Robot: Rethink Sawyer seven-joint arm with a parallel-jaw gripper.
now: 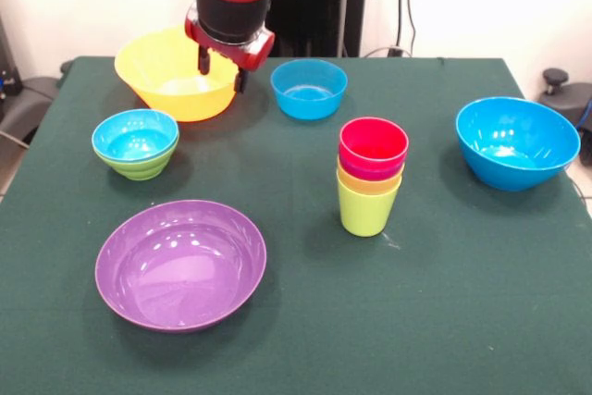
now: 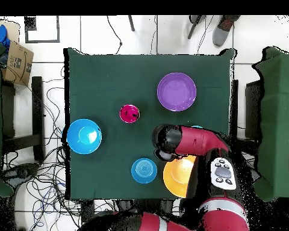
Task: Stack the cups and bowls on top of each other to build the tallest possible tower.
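The tower (image 1: 370,178) stands right of centre: red cup on top, then purple and yellow, with the lime green cup lowest. It also shows in the overhead view (image 2: 129,113). My gripper (image 1: 221,70) is open and empty. It hangs over the right rim of the large yellow-orange bowl (image 1: 166,73) at the far left. A small blue bowl nested in the small green bowl (image 1: 136,143) sits in front of that. The other small blue bowl (image 1: 308,88), the large blue bowl (image 1: 516,142) and the wide purple bowl (image 1: 180,264) stand apart.
In the overhead view my arm (image 2: 192,141) covers the nested blue and green bowls. The purple bowl (image 2: 176,91), large blue bowl (image 2: 83,136), small blue bowl (image 2: 144,170) and yellow-orange bowl (image 2: 178,176) show around it on the green table (image 2: 111,72).
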